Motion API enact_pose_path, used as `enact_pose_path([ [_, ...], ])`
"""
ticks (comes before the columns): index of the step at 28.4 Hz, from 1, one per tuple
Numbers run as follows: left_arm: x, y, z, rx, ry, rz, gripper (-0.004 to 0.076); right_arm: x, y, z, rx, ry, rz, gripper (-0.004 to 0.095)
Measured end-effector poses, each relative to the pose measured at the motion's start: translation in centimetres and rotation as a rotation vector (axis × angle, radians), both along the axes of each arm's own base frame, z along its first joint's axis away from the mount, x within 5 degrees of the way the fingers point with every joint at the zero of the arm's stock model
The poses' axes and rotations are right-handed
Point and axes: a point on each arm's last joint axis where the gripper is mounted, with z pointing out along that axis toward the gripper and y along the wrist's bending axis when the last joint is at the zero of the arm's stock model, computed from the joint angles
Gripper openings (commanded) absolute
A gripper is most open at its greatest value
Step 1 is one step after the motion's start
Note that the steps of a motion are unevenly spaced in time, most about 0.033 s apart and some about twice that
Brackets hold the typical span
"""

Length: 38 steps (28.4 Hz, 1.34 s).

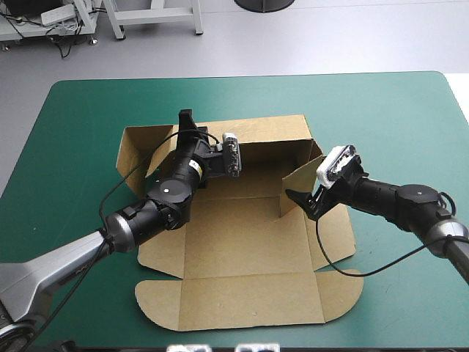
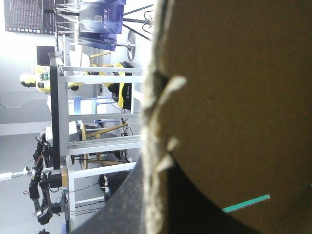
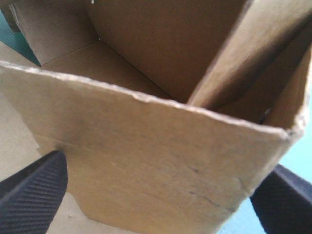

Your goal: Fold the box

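Observation:
The brown box lies mid-table, its base and front lid flat. The back wall stands raised, and a left side flap angles up. My left gripper sits at the left end of the back wall; in the left wrist view the wall's frayed edge runs between the black fingers, which are shut on it. My right gripper stands open at the raised right flap. In the right wrist view this flap fills the gap between the wide-apart fingers.
The teal-green cover shows broadly to the left, right and beyond the box. The lid's rounded corners reach close to the table's near edge. A teal-green sliver shows through the board in the left wrist view.

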Motion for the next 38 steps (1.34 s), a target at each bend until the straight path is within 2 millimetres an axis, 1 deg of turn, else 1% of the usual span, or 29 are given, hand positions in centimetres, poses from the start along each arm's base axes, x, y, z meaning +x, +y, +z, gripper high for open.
enact_pose_path([
  [7,0.0,-0.2,-0.4,0.018,0.023,0.007,-0.0003,0.4,0.1,0.3,0.041,-0.004,-0.071,0.0929],
  [15,-1.5,-1.5,-0.6,-0.012,0.069,0.031,-0.0003,0.7,0.0,0.5,0.072,-0.010,-0.100,0.0928],
  [19,-1.6,-1.6,-0.6,-0.038,0.077,0.046,-0.0003,0.7,0.0,0.5,0.074,-0.010,-0.104,0.0928],
  [21,-1.7,-1.7,-0.6,-0.048,0.081,0.048,-0.0003,0.7,0.0,0.5,0.072,-0.010,-0.105,0.0906],
  [23,-1.6,-1.8,-0.5,-0.058,0.082,0.048,-0.0003,0.8,0.0,0.5,0.069,-0.010,-0.113,0.0843],
  [25,-1.6,-1.9,-0.3,-0.072,0.084,0.044,-0.0003,0.7,0.3,0.5,0.061,-0.011,-0.116,0.0725],
  [29,-1.4,-2.2,0.1,-0.094,0.086,0.045,-0.0003,0.6,1.0,0.4,0.049,-0.011,-0.112,0.0387],
  [30,-1.4,-2.2,0.1,-0.099,0.089,0.048,-0.0003,0.6,1.1,0.4,0.048,-0.010,-0.120,0.0286],
  [32,-1.4,-2.2,0.1,-0.099,0.090,0.053,-0.0003,0.7,1.0,0.4,0.042,-0.011,-0.137,0.0174],
  [33,-1.4,-2.2,0.1,-0.100,0.091,0.054,-0.0003,0.8,1.0,0.4,0.039,-0.012,-0.142,0.0137],
  [34,-1.4,-2.2,0.2,-0.102,0.092,0.055,-0.0003,0.8,0.9,0.4,0.038,-0.011,-0.147,0.0122],
  [38,-1.4,-2.2,0.2,-0.102,0.093,0.059,-0.0003,0.9,0.9,0.4,0.036,-0.013,-0.155,0.0121],
])
